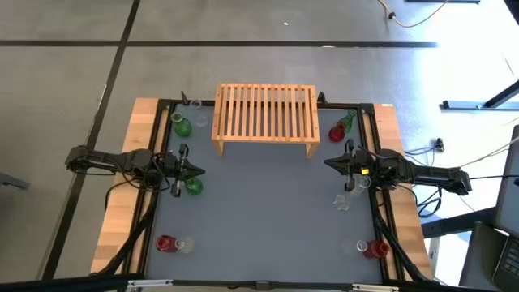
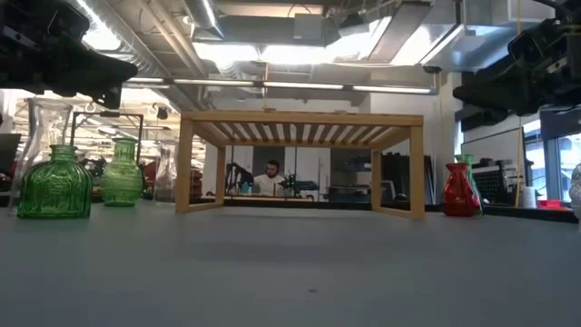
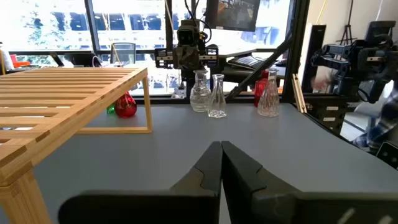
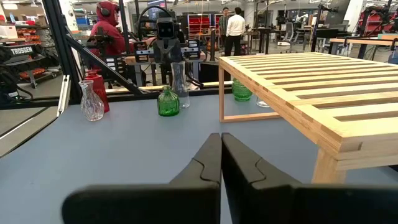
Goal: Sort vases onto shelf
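The light-wood slatted shelf [image 1: 266, 113] stands on its short legs at the table's far middle, with nothing on its top. Glass vases stand upright in groups around the grey mat: green [image 1: 182, 126] and clear [image 1: 197, 105] at the far left, a green one [image 1: 193, 186] beside my left gripper, red [image 1: 337, 134] and green [image 1: 349, 122] at the far right, and clear ones [image 1: 342, 200] near my right gripper. My left gripper [image 1: 199, 170] [image 3: 221, 149] and my right gripper [image 1: 327, 162] [image 4: 221, 140] are both shut. They hover at the mat's left and right sides, pointing toward each other.
A red vase [image 1: 165, 242] and a clear one [image 1: 185, 243] stand at the near left, and a red one [image 1: 375, 248] with a clear one [image 1: 361, 246] at the near right. A black frame [image 1: 162, 104] borders the mat. The mat's middle [image 1: 268, 211] is bare.
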`<state>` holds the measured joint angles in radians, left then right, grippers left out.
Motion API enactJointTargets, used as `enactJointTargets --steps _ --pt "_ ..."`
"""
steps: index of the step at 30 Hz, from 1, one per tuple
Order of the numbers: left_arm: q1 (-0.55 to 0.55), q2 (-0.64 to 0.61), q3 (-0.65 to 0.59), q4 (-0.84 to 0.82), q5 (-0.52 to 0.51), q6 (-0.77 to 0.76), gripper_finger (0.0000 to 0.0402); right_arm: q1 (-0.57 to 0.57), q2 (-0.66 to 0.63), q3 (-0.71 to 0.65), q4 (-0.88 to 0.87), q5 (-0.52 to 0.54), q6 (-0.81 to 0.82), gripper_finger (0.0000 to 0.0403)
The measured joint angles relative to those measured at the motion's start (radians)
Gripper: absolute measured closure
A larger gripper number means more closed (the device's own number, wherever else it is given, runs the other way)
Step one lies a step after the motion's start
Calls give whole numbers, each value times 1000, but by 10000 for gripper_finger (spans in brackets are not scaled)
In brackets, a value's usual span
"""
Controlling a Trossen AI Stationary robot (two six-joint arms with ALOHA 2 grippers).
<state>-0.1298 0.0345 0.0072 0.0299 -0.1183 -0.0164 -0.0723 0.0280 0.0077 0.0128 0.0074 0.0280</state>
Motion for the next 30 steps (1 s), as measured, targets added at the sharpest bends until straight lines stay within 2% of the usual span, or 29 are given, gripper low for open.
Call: enactJointTargets --steps 20,25,30 --pt "0 0 0 0 0 0 399 0 0 0 0 0 3 398" --pt "0 0 0 0 0 0 399 0 0 -1 57 19 182 398" --pt "0 0 0 0 0 0 399 0 0 -1 52 17 207 398"
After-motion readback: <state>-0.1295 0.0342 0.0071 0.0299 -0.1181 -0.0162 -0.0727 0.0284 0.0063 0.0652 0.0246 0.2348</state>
